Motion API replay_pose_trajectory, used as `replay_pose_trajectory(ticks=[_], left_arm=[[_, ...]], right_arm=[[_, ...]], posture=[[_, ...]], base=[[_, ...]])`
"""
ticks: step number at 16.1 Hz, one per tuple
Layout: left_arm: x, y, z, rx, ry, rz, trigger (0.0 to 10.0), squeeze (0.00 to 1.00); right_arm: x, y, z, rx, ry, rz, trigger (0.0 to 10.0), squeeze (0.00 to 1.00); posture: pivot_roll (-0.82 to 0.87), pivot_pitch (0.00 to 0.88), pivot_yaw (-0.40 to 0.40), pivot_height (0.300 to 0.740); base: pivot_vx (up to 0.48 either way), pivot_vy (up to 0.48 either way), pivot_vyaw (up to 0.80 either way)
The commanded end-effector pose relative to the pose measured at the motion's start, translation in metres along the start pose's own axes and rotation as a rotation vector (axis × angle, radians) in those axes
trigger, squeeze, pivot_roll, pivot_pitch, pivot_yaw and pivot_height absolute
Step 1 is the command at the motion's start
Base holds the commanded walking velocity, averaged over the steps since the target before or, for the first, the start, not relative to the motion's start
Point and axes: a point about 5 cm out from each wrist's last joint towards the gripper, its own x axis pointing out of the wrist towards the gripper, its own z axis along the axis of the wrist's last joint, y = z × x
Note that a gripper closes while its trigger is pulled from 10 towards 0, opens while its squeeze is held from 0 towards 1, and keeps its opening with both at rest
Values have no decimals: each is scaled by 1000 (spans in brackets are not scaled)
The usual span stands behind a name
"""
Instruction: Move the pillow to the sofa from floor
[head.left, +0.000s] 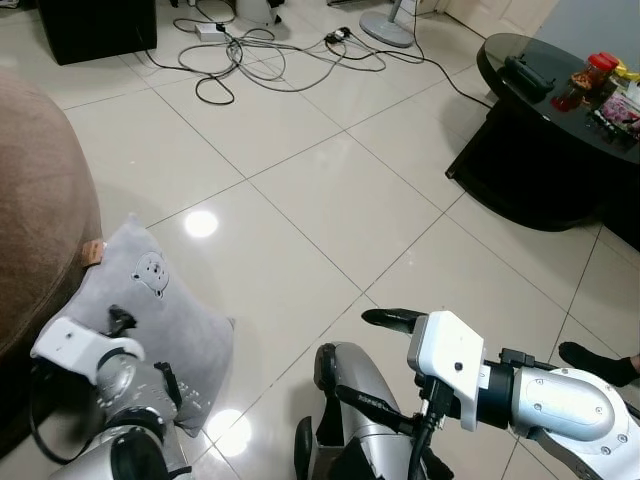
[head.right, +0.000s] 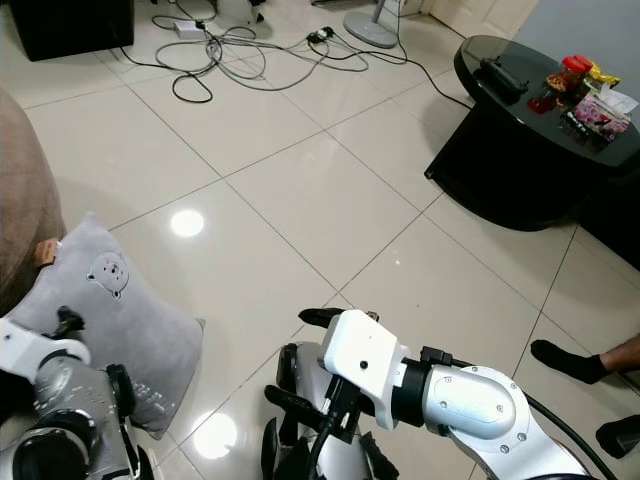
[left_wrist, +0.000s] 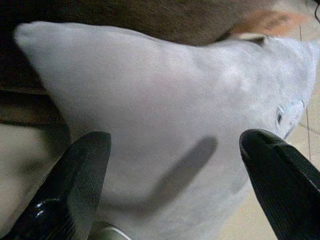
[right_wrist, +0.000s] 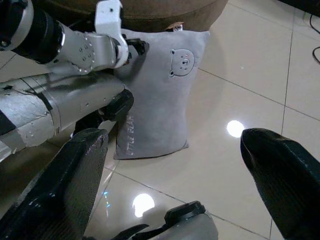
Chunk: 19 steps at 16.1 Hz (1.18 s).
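A grey pillow (head.left: 150, 290) with a small bear face lies on the tiled floor, leaning against the brown sofa (head.left: 40, 200) at my left. My left gripper (head.left: 145, 352) is down at the pillow's near half. It is open, and in the left wrist view the grey fabric (left_wrist: 175, 115) spans the gap between its fingers (left_wrist: 75, 185). Low at the centre right, my right gripper (head.left: 385, 362) stands open above bare tiles with nothing in it. In the right wrist view the pillow (right_wrist: 165, 100) and my left arm lie ahead of the right gripper.
A black glass coffee table (head.left: 545, 115) with jars and snack packs stands at the right. A tangle of cables (head.left: 250, 55), a fan base (head.left: 385, 30) and a dark cabinet (head.left: 95, 25) sit at the far end. A person's foot in a black sock (head.left: 595, 362) rests at the right edge.
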Motion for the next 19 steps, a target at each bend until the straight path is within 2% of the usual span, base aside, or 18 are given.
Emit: replay_pose_trajectory(ticks=[1, 2, 3, 4, 8, 9, 10, 12, 13, 16, 18, 19], left_arm=[[-6, -6, -13, 61, 47, -13, 10000, 0], [-7, -5, -14, 116, 47, -11, 10000, 0], [-7, -1, -15, 150, 49, 3, 2078, 0], [-6, 2, -15, 157, 48, 16, 0, 0], [-6, 7, -14, 176, 42, 29, 0, 0], [-6, 7, -14, 139, 39, 23, 0, 0], [-7, -2, -12, 47, 26, -41, 0, 0], [-10, -12, -14, -3, 22, -109, 0, 0], [-11, -15, -14, -3, 19, -129, 0, 0], [-17, -49, -5, -28, -56, -333, 0, 0], [-27, -82, 4, 64, -132, -531, 0, 0], [-29, -88, 4, 87, -142, -568, 0, 0]], right_arm=[[-4, 0, -1, -3, 18, -14, 10000, 0], [-4, 0, -3, -4, 23, -16, 10000, 0], [-4, 0, -3, -7, 27, -18, 10000, 0], [-4, -1, -3, -10, 29, -23, 10000, 0], [-4, -2, -6, -9, 32, -35, 10000, 0], [-3, -4, -8, -7, 32, -45, 10000, 0], [-2, -13, -10, 26, 12, -98, 10000, 0], [1, -21, -19, 58, 1, -140, 10000, 0], [2, -23, -22, 63, -2, -152, 10000, 0], [11, -44, -48, 133, -18, -300, 10000, 0], [17, -64, -70, 189, 16, -454, 10000, 0], [18, -68, -74, 206, 21, -482, 10000, 0]], posture=[[-347, 145, -291, 533], [-346, 146, -284, 533], [-345, 145, -282, 533], [-345, 142, -281, 533], [-332, 140, -271, 533], [-318, 139, -257, 533], [-279, 138, -224, 533], [-221, 120, -178, 533], [-213, 116, -170, 533], [-90, 59, -81, 533], [-2, 32, -33, 533], [7, 28, -30, 533]], base=[[0, 0, 0], [0, 0, 0], [0, 0, 0], [0, 0, 0], [0, 0, 0], [0, 0, 0], [0, 0, 0], [0, 0, 0], [0, 0, 0], [0, 0, 0], [0, 0, 0], [0, 0, 0]])
